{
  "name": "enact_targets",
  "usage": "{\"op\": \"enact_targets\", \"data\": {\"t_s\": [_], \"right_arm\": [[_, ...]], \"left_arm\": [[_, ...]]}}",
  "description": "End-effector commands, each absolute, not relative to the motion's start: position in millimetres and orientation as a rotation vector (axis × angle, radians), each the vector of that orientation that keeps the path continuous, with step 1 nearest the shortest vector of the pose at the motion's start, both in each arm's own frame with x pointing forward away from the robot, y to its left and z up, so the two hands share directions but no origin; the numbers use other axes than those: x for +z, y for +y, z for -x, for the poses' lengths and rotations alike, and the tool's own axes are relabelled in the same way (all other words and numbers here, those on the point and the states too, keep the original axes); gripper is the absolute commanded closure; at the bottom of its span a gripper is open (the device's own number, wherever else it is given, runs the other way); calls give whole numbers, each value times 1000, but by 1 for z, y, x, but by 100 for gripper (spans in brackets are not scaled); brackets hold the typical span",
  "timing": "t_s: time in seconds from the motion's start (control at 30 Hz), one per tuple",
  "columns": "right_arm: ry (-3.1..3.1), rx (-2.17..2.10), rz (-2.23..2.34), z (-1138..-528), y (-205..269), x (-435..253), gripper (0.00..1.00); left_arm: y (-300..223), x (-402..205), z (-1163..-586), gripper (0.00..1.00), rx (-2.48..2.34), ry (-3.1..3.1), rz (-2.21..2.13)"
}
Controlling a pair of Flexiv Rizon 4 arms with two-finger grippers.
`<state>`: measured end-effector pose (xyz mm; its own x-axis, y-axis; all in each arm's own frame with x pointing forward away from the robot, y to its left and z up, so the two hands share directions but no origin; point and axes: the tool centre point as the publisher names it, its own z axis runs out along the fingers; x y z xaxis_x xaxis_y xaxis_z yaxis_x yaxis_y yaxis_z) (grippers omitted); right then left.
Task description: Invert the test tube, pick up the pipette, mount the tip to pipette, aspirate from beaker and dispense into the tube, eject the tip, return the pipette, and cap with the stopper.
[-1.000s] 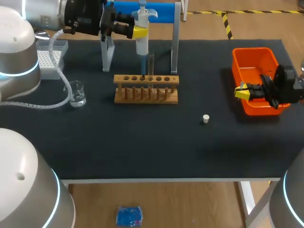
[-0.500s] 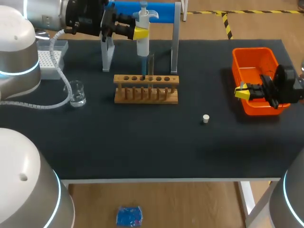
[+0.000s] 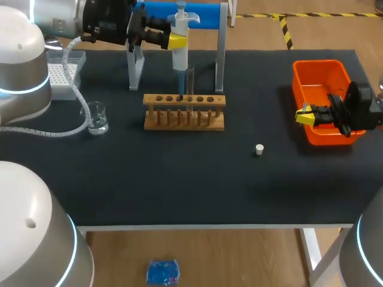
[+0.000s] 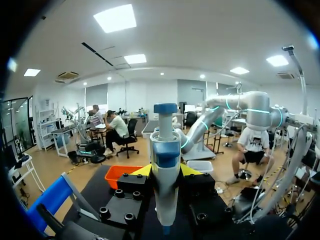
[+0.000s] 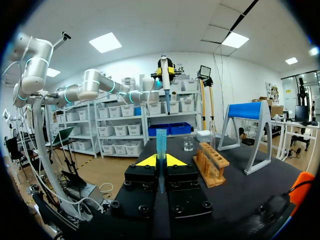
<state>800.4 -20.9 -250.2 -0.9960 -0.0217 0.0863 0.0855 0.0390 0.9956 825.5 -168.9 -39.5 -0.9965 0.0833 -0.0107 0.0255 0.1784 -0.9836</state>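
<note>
Left hand (image 3: 175,40) is gripping the pipette (image 3: 179,57) by its body, fingers closed on it from both sides. It is holding the pipette upright above the rack (image 3: 184,112), in front of the stand (image 3: 220,48). The pipette's lower end is hanging over the rack's holes, just beside the tube (image 3: 191,81), which is standing upright in the rack. We are not able to tell whether the tube holds liquid.

Right hand (image 3: 306,115) is hovering at the inner wall of the bin (image 3: 320,69). Its fingers are nearly together, pinching what we are taking for a blue tip (image 5: 161,140), which is sticking out ahead of them.

The stopper (image 3: 259,149) is lying on the desk (image 3: 179,185) between rack and bin, apart from both. The beaker (image 3: 97,118) is sitting well off to the rack's other side.

We are reading this as the tip-mounting stage, though whether a tip is on the pipette is too small to see. Next, we are expecting three moves:
- The right hand carries the tip away from the bin to the pipette, to mount it.
- The left hand keeps hold of the pipette and aspirates from the beaker.
- The left hand dispenses into the tube.
</note>
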Motion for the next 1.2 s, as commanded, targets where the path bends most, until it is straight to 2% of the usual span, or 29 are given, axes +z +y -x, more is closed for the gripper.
{"op": "enact_targets", "data": {"t_s": [0.03,0.37,1.2], "right_arm": [[-2246,-2126,15,-805,-10,-250,100],[-2452,-2057,-296,-817,50,-244,100],[-2590,-1981,-488,-834,161,-259,100]], "left_arm": [[-169,-40,-826,100,1986,-2375,111],[-169,-40,-826,100,1986,-2375,111],[-169,-40,-826,100,1986,-2375,111]]}}
